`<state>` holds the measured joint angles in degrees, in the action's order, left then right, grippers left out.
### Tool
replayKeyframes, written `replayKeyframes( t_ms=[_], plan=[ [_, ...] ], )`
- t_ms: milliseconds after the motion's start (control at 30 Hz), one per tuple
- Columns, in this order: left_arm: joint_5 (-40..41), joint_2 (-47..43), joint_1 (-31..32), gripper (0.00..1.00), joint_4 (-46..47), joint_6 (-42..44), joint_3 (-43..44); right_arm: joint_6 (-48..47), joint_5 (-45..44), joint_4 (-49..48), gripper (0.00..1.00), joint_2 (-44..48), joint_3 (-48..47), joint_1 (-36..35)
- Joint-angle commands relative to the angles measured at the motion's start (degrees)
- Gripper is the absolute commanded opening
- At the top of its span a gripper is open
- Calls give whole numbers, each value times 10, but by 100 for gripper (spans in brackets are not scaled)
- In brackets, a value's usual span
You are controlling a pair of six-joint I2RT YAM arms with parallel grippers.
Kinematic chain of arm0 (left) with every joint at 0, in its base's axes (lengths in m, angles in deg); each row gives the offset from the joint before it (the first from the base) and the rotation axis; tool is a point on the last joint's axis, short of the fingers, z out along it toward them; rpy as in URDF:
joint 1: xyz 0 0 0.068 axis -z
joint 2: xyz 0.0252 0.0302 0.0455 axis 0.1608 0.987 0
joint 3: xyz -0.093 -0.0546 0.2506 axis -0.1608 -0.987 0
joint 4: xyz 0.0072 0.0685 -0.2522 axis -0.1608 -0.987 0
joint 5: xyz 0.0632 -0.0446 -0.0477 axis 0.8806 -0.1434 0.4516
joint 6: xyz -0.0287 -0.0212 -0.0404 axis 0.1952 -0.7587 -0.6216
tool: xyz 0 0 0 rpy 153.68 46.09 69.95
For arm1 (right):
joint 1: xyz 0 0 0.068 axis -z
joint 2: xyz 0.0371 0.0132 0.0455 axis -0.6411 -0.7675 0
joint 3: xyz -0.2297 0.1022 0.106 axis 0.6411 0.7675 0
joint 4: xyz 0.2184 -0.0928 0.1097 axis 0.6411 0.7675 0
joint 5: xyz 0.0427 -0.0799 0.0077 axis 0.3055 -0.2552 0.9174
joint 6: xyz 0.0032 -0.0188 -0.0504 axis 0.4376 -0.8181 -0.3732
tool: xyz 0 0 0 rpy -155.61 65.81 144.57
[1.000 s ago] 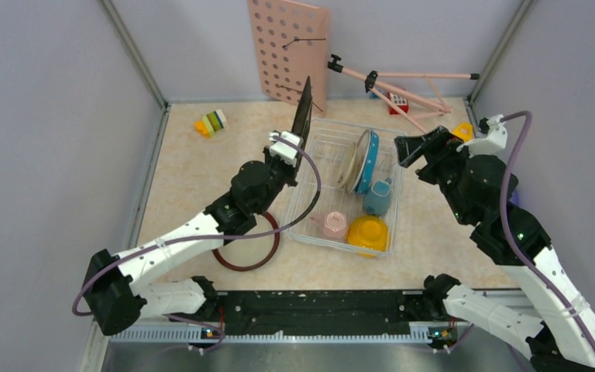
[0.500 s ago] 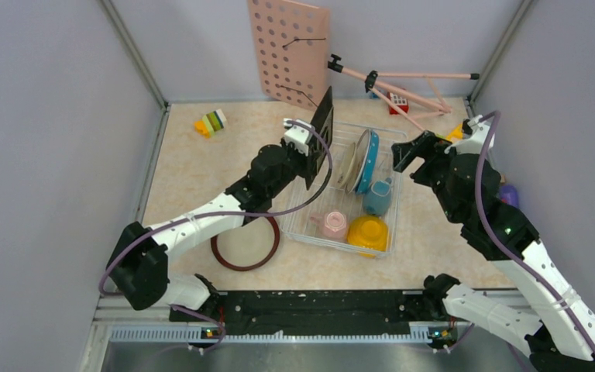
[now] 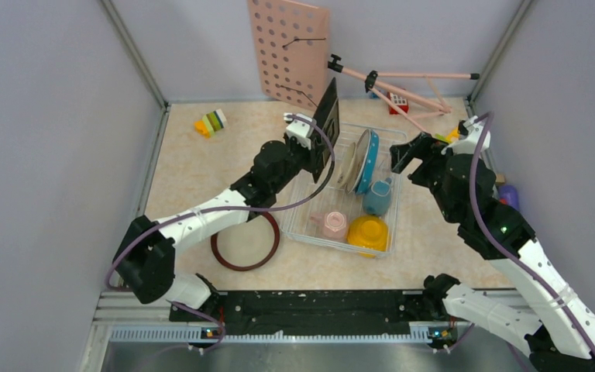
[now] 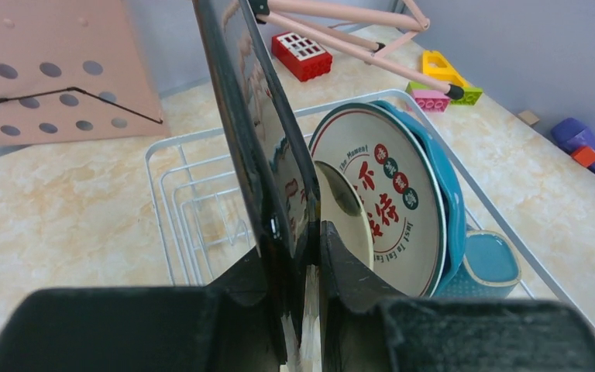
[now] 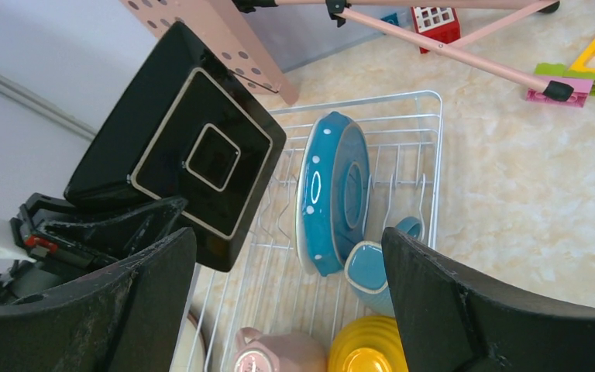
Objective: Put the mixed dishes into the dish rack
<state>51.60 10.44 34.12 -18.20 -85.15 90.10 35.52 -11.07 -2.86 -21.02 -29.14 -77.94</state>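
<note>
Left gripper [image 4: 300, 310] is clamped on the lower edge of the square floral plate [image 3: 326, 124], one finger pressed to each face of the black rim. That plate stands on edge in the air over the far left corner of the dish rack [image 5: 372, 98], clear of the wires. Its dark underside (pale concentric squares on black) is turned toward the right wrist camera.

Right gripper [image 3: 407, 152] hangs at the rack's right edge, near the far right corner. Its jaws are spread wide with nothing between them.

Inside the rack, three plates stand on edge at the far end, leaning together. The blue polka-dot plate [image 3: 369, 161] is outermost on the right, the white plate with characters [image 4: 383, 201] rests against it, and the cream plate [image 4: 341, 217] sits on the left of the stack. A blue-grey mug [image 3: 377, 198] sits tilted just beside the blue plate, toward the rack's near end. Along the near edge, the pink cup [image 3: 331, 225] is on the left and the yellow bowl [image 3: 368, 231] on the right, close together.

Outside the rack, off its near left corner, the brown-rimmed plate [image 3: 244, 244] lies flat on the table [image 3: 194, 170], partly under the left arm. A pink pegboard [image 3: 290, 50] leans at the table's far edge behind the rack
</note>
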Motion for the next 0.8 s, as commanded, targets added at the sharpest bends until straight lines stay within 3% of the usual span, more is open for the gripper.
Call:
replayKeyframes(
  t_ms=[0,400,567,667,767],
  plan=[
    [26,-7,0,0,202,2,40,3,-10,-11,87,6,3,3],
    [64,58,7,0,298,0,-52,15,-13,-18,87,12,15,3],
    [51,49,7,44,233,-10,-48,15,-11,-16,87,13,17,3],
    [13,28,7,53,206,-8,-56,15,-11,-19,88,14,20,3],
    [-20,9,7,54,188,-7,-63,16,-8,-22,88,14,22,3]
  ],
)
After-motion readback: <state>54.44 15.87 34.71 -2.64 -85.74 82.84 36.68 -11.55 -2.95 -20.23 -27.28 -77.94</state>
